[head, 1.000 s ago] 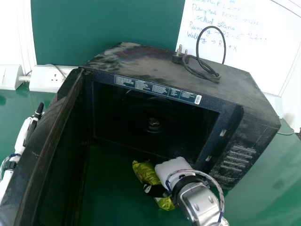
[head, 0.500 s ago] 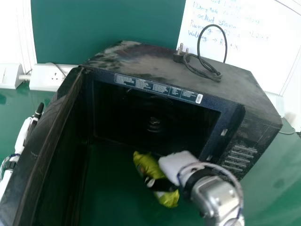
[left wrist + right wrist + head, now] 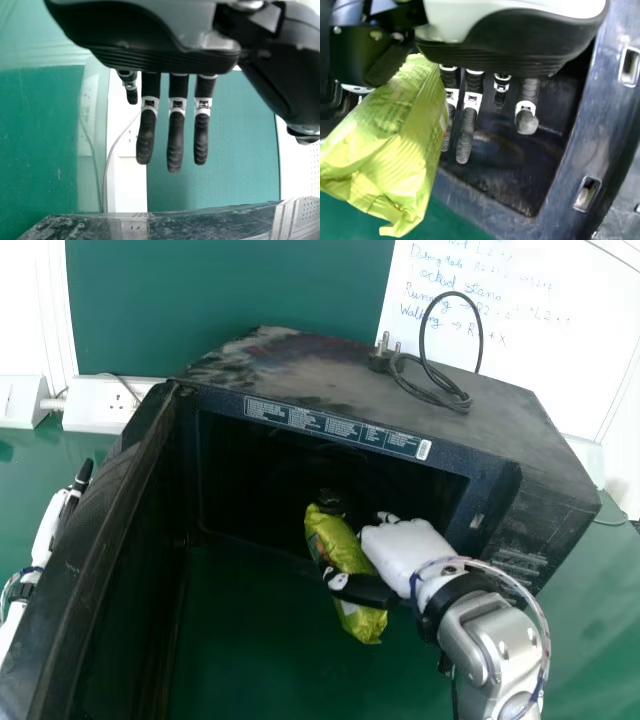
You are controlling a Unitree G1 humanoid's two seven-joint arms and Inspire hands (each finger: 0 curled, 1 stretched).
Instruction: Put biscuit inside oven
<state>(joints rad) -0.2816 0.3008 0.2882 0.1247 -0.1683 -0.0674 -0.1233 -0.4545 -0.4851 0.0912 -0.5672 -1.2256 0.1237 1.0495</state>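
Observation:
My right hand is at the oven's opening, its thumb across the yellow-green biscuit packet. The packet's far end reaches the dark cavity and its near end hangs over the green table. In the right wrist view, the right hand has the packet held between thumb and fingers. The black oven has its door swung wide on the left. My left hand rests beyond the door at the far left; in the left wrist view the left hand has straight fingers.
A coiled cable with a plug lies on the oven's top. The oven door stands between my left hand and the cavity. A socket box sits behind on the left, and a whiteboard stands behind the oven.
My right hand has moved up and rightward, toward the oven's cavity, carrying the biscuit packet from lower in front of it. My left hand has stayed still.

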